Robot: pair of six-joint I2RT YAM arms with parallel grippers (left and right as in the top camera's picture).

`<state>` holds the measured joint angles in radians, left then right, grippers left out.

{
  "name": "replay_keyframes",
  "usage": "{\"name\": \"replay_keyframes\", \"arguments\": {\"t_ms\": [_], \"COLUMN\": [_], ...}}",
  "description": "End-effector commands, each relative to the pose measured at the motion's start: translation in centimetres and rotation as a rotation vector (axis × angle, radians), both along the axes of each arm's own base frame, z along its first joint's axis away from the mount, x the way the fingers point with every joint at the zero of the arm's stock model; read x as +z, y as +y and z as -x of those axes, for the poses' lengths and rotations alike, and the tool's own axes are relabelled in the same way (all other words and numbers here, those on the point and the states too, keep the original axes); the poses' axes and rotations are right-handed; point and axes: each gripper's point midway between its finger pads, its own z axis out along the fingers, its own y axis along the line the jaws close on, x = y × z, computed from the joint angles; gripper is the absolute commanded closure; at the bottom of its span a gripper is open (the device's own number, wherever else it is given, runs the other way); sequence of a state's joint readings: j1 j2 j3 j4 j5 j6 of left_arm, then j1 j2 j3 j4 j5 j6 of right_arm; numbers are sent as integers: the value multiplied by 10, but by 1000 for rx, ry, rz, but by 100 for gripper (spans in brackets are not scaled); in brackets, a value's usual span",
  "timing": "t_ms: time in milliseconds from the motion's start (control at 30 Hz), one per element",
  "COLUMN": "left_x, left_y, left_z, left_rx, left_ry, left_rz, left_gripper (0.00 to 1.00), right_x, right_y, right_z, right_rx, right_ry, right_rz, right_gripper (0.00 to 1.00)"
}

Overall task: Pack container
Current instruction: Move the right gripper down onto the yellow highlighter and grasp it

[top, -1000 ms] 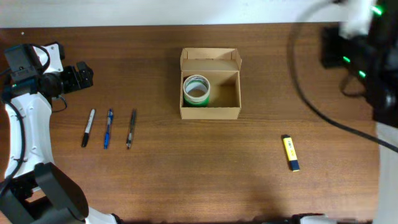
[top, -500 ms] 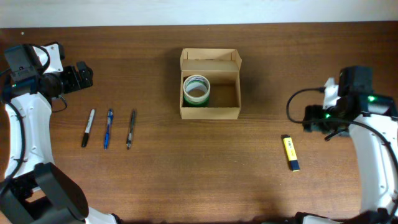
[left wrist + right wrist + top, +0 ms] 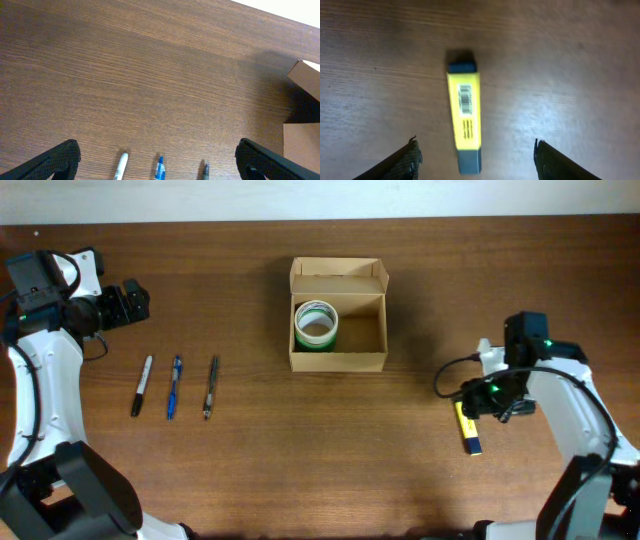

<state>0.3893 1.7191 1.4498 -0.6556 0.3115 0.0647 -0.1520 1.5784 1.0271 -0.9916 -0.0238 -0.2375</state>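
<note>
The tan cardboard container point(image 3: 363, 358) stands open at the table's middle with a green-and-white tape roll point(image 3: 316, 325) inside on its left; a corner of it shows in the left wrist view point(image 3: 306, 80). A yellow marker with dark ends point(image 3: 468, 427) lies at the right. My right gripper point(image 3: 478, 399) hovers open right over its upper end; in the right wrist view the marker point(image 3: 465, 116) lies between the open fingers point(image 3: 476, 162). My left gripper point(image 3: 135, 303) is open and empty at the far left, above three pens; its fingers show in the left wrist view point(image 3: 157, 162).
Three pens lie side by side at the left: a white-and-black marker point(image 3: 142, 385), a blue pen point(image 3: 174, 386) and a dark pen point(image 3: 211, 386). Their tips show in the left wrist view point(image 3: 120, 167). A pale wall strip borders the table's far edge.
My right arm has swung in from the far right edge down and leftward, and now sits over the yellow marker. The left arm and the objects have not moved.
</note>
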Motion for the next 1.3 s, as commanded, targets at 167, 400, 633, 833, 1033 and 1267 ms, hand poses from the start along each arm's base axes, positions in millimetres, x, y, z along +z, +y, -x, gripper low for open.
{"name": "replay_keyframes", "arguments": {"t_ms": [167,400,633,833,1033,1267], "left_x": [2,2,2,2,2,2], "left_y": [1,1,1,1,1,1], "left_z": [-3,-3,-3,-3,-3,-3], "left_rx": [-19,-19,-19,-19,-19,-19], "left_ry": [-9,-9,-9,-9,-9,-9], "left_rz": [-4,-4,-4,-4,-4,-4], "left_gripper": [1,1,1,1,1,1], "right_x": [-32,-53,-60,-68,-69,-71], "right_y": [-1,5,16,6,9,10], "right_z": [3,10,10,2,-4,11], "right_rx": [23,-6,14,-20,-22,-23], "right_ry": [102,173,160,106,81,136], "right_rz": [49,43,52,120,104,97], "right_gripper": [28,34,37,40,50,53]}}
